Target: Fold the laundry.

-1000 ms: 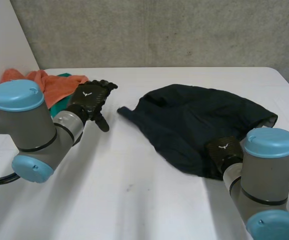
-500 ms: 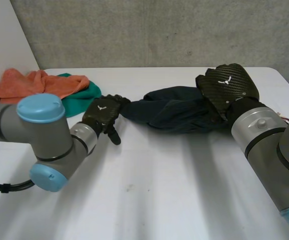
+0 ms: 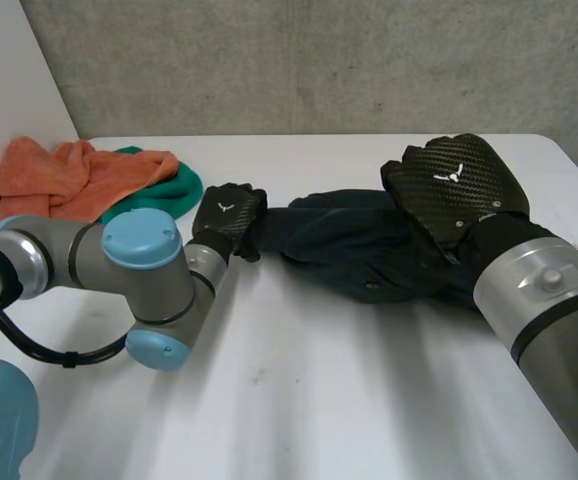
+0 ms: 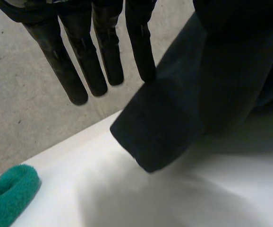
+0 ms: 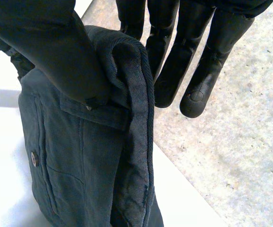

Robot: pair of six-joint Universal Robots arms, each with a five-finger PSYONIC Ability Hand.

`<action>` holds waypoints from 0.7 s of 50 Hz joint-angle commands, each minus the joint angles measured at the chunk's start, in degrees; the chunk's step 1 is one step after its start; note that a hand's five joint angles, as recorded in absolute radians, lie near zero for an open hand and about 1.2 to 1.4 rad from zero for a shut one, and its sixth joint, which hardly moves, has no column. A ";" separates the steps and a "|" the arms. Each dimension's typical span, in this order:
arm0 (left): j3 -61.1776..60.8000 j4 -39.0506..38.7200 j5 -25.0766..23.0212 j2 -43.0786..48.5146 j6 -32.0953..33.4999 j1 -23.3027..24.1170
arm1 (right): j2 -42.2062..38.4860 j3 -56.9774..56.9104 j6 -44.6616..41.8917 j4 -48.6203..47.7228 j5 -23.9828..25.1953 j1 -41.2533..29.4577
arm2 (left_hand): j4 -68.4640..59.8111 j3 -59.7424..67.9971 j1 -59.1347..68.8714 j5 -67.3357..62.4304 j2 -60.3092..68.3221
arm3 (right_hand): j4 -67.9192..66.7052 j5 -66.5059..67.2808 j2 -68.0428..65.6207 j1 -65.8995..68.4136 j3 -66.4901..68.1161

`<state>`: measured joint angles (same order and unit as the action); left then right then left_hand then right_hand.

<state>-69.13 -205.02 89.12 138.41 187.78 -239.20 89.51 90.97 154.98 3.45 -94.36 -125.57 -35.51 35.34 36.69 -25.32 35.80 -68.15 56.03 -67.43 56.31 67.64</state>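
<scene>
Dark navy trousers [image 3: 359, 245] stretch across the middle of the white table [image 3: 299, 400] between my two hands. My right hand [image 3: 449, 185] holds the waistband end lifted off the table. In the right wrist view its thumb [image 5: 56, 47] presses the folded waistband [image 5: 127, 94] against the fingers [image 5: 198, 71], and a button [image 5: 34, 158] shows below. My left hand [image 3: 227, 213] sits on the leg end at the trousers' left. In the left wrist view the hem [image 4: 165, 127] lies between its straight fingers [image 4: 75, 61] and the thumb.
An orange cloth [image 3: 59, 170] and a green cloth [image 3: 159, 200] lie bunched at the table's far left, just behind my left arm. The green cloth [image 4: 9, 191] also appears beyond the hem in the left wrist view. A concrete wall stands behind the table.
The right hand raised the waistband from the near edge toward the back, pulling the flat trousers into a long bundle. The left hand moved right onto the leg end and closed partly.
</scene>
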 commanded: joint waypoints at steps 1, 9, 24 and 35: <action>0.48 -1.88 -0.35 1.42 -0.23 0.13 | 1.46 1.05 0.06 -0.11 -0.12 0.76 | -24.13 24.30 22.95 -24.33 23.84 | -11.85 13.97 -12.57 23.69 12.36; 0.66 -1.70 -2.37 1.16 -0.31 -0.39 | 1.55 0.44 -0.03 -0.11 0.23 1.02 | -44.49 44.66 43.31 -44.68 44.20 | -11.85 13.97 -12.57 23.69 12.36; -16.20 3.30 -4.38 -39.31 -0.14 -7.95 | 0.75 -7.82 -5.56 6.13 3.22 7.35 | -44.49 44.66 43.31 -44.68 44.20 | -11.85 13.97 -12.57 23.69 12.36; -26.58 9.28 -10.10 -55.71 0.30 -8.22 | -5.39 -13.44 -8.90 9.55 5.68 9.99 | -44.49 44.66 43.31 -44.68 44.20 | -11.85 13.97 -12.57 23.69 12.36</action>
<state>-91.13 -198.21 81.49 87.20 187.81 -247.57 89.23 80.59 147.93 11.05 -89.72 -116.70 -68.67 68.32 65.85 -56.30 68.48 -68.18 56.03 -67.45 56.32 67.67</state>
